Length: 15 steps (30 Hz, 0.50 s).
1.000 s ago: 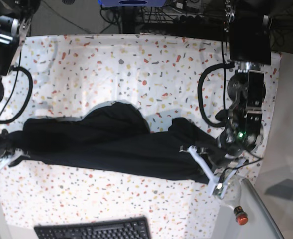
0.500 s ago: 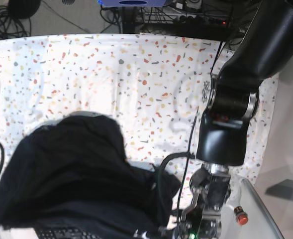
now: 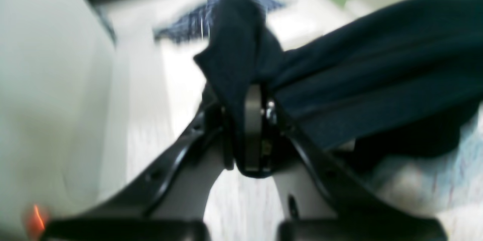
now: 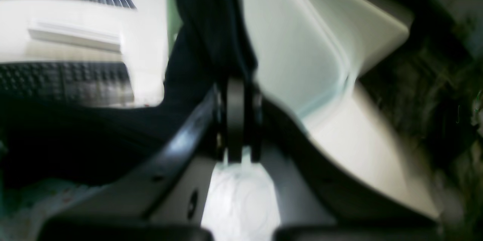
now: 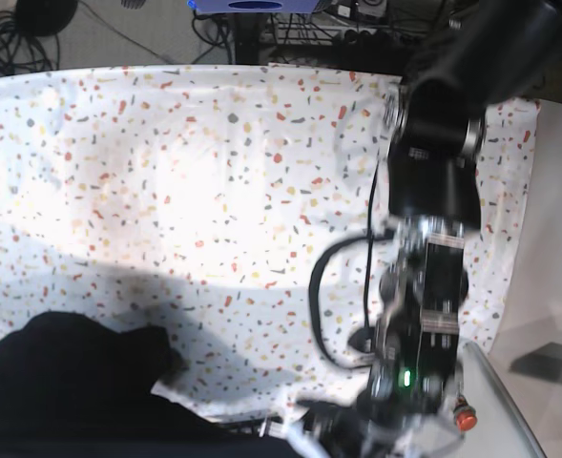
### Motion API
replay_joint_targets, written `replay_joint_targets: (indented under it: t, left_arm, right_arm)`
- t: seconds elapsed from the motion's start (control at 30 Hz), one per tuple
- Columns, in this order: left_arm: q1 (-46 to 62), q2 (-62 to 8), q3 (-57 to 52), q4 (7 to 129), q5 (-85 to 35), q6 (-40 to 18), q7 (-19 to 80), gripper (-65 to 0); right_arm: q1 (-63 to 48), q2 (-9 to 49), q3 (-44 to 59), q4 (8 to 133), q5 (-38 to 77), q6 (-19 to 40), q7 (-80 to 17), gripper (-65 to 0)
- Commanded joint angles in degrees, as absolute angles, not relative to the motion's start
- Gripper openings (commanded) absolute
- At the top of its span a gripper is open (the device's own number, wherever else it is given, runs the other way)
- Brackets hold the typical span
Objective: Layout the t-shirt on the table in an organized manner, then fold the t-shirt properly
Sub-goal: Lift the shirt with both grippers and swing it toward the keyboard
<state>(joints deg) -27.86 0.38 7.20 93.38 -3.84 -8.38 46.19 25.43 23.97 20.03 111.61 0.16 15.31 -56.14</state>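
The left end effector [image 3: 252,135] is clamped narrow on a fold of the t-shirt [image 3: 377,75]; dark cloth bunches up between its fingers [image 3: 252,120] and spreads off to the right, above the speckled counter [image 3: 434,180]. The right end effector [image 4: 236,120] is pinched just as narrow on another edge of the t-shirt [image 4: 211,26], which rises above its fingers [image 4: 234,112] and hangs down to the left.

In the base view the t-shirt [image 5: 80,391] fills the lower left corner, cut off by the frame, over the counter [image 5: 214,172]. The left arm [image 5: 428,286] reaches down the right side; its end effector is lost in blur at the bottom edge. Both wrist views are smeared, so cloth edges and the background are hard to make out.
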Motion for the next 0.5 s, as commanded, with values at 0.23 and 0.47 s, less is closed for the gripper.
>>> replay_joint_targets:
  t: [0.23,0.47]
  left_arm:
    - [-2.24,-6.99,7.16,102.64,-3.12,-8.04,44.53,-65.0]
    - [10.68,-8.75,7.16,90.51,-3.03,-8.04,34.59,-65.0]
  right_arm:
    - [-2.51,7.69,28.97,112.40,0.48,15.43,-52.35,-65.0]
    - [-16.22,-1.63,29.41,98.59,0.22,15.43,-35.82,-65.0]
